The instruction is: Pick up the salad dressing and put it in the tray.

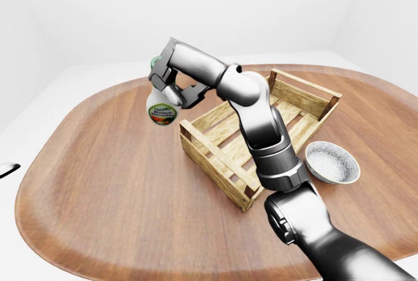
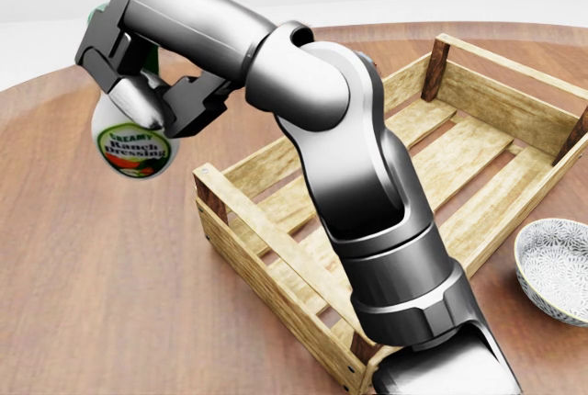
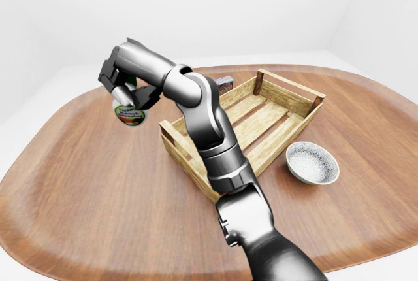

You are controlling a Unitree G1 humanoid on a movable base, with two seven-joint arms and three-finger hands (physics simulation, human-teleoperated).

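The salad dressing (image 2: 129, 149) is a white ranch bottle with a green cap and a red-and-green label. My right hand (image 2: 140, 101) is shut on its upper part and holds it in the air at the upper left of the head view. It hangs over the wooden table, just left of the tray's near-left corner. The tray (image 2: 268, 231) is a slatted wooden crate with nothing in it that shows; my arm crosses over its left half. A bit of my left hand shows at the left edge of the left eye view.
A patterned grey bowl (image 2: 556, 268) sits right of the tray. A chocolate pudding box (image 3: 225, 83) stands beyond the tray's far long side, hidden by my arm in the head view. The round wooden table (image 1: 98, 183) spreads wide to the left.
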